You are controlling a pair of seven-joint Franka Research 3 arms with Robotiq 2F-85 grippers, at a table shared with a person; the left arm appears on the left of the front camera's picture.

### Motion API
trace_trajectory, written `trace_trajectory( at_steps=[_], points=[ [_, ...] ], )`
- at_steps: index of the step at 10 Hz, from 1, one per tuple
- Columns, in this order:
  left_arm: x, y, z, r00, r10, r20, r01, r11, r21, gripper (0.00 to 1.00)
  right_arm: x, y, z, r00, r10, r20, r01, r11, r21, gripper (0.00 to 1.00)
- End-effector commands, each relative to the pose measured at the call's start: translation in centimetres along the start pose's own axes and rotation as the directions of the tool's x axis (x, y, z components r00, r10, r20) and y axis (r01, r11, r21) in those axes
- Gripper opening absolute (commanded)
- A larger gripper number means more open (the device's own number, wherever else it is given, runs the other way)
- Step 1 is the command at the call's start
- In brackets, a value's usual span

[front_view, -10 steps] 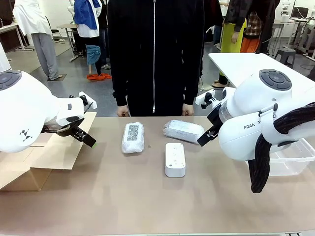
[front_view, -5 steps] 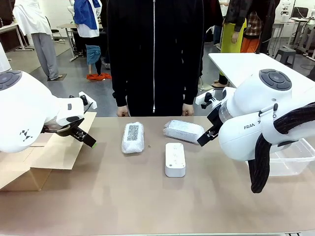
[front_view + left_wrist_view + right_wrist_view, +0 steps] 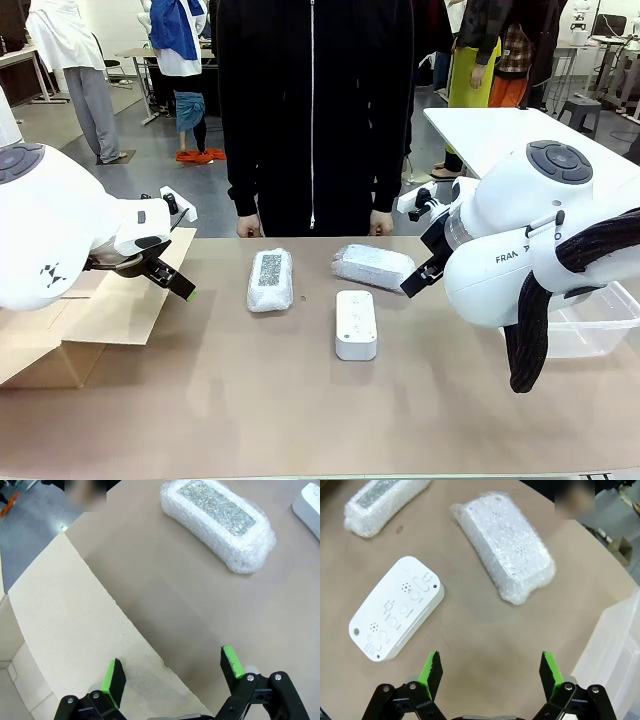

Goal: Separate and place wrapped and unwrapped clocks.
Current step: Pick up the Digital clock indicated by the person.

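Note:
Two wrapped clocks lie on the brown table: one with a dark speckled patch (image 3: 270, 279) (image 3: 219, 523) (image 3: 385, 502) left of centre, a plain whitish one (image 3: 373, 266) (image 3: 504, 552) to its right. In front of them rests the unwrapped clock (image 3: 356, 324) (image 3: 396, 609), a bare white block with small dots. My left gripper (image 3: 170, 280) (image 3: 172, 672) hovers open over the cardboard flap, left of the speckled bundle. My right gripper (image 3: 415, 282) (image 3: 489, 672) is open above bare table, just right of the plain bundle. Neither holds anything.
An open cardboard box (image 3: 75, 325) (image 3: 65, 630) sits at the left edge. A clear plastic bin (image 3: 592, 320) (image 3: 615, 645) stands at the right. A person in black (image 3: 312, 110) stands at the far side, hands at the table's edge.

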State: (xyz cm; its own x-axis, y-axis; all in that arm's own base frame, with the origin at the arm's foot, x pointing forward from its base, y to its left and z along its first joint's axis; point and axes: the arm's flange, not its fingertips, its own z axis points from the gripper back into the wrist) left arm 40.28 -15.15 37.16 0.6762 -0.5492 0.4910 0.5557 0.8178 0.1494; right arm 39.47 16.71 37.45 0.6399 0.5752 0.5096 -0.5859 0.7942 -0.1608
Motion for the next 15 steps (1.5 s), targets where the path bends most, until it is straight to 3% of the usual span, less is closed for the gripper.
trace_trajectory(
  at_steps=[1,15],
  points=[
    [-0.03,0.11,0.0,1.0,0.003,0.0,-0.003,1.0,0.0,1.0,0.0,-0.01,0.0,1.0,-0.001,0.0,0.001,1.0,0.0,1.0],
    [-0.03,0.11,0.0,1.0,0.003,0.0,-0.003,1.0,0.0,1.0,0.0,-0.01,0.0,1.0,-0.001,0.0,0.001,1.0,0.0,1.0]
  ],
)
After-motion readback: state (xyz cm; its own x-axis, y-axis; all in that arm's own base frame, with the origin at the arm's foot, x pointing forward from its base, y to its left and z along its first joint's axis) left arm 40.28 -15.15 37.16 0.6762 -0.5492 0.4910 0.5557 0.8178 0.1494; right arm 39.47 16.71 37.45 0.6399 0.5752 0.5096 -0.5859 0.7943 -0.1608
